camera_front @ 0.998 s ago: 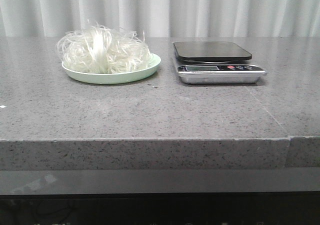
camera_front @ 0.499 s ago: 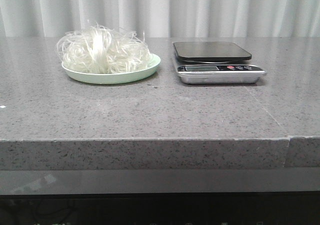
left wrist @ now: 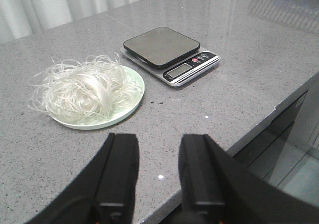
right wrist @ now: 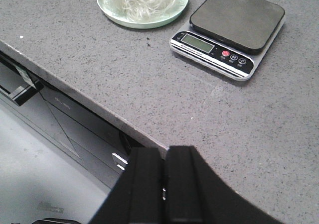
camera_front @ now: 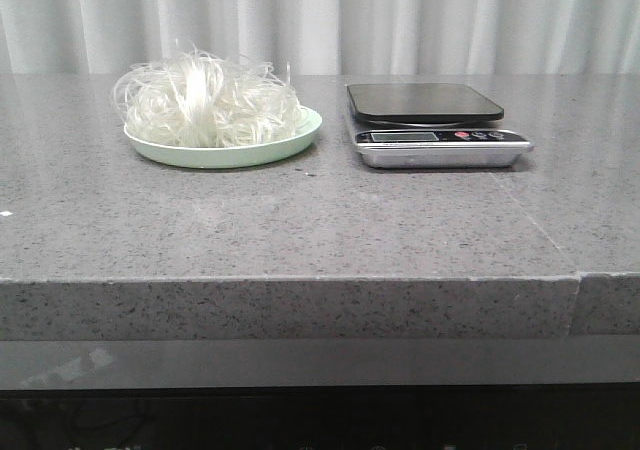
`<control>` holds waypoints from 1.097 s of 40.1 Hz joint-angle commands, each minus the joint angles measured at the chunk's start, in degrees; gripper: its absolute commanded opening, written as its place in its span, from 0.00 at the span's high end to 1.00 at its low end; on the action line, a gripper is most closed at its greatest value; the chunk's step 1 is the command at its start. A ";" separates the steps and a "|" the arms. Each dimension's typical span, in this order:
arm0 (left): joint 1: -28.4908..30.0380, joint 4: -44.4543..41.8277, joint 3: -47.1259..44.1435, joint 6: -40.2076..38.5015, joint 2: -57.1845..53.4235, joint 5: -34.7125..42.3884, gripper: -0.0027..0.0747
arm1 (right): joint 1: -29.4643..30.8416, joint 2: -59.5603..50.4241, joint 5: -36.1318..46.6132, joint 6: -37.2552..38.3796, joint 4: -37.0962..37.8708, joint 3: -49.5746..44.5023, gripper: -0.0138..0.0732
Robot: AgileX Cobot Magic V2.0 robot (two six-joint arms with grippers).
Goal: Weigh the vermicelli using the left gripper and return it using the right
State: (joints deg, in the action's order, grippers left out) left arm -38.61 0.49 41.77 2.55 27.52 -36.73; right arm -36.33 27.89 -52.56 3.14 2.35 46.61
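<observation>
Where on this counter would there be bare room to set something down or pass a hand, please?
The widest bare stretch runs from the counter's front edge back to the plate and the scale. The scale's dark platform is empty too. The strip between plate and scale is narrow, and the vermicelli covers most of the plate.

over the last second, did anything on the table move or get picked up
Nothing visibly changed in the front view. The vermicelli still sits heaped on the pale green plate, and the scale beside it still has a bare platform. Neither arm has entered that view.
</observation>
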 commanded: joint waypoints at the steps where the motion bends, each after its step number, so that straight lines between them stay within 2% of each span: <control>1: -0.45 0.49 1.56 -0.27 0.33 4.28 0.63 | 0.22 0.29 3.12 -0.11 0.74 1.41 0.66; 7: -0.45 0.49 1.56 -0.27 0.33 4.28 0.77 | 0.22 0.29 3.38 -0.11 0.74 1.41 0.66; 36: -0.45 0.63 1.41 -0.27 0.33 4.15 0.76 | 0.22 0.29 3.31 -0.11 0.74 1.41 0.66; 39: 1.11 0.63 1.05 -0.27 0.33 4.26 0.76 | 0.22 0.29 3.31 -0.11 0.74 1.41 0.66; 44: 7.43 0.50 -3.06 -0.27 -0.87 7.25 0.76 | 0.22 0.29 3.31 -0.11 0.74 1.41 0.66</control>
State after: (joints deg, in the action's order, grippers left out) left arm -34.58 0.67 39.70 2.55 27.15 -35.52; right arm -36.33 27.84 -52.56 3.14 2.35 46.61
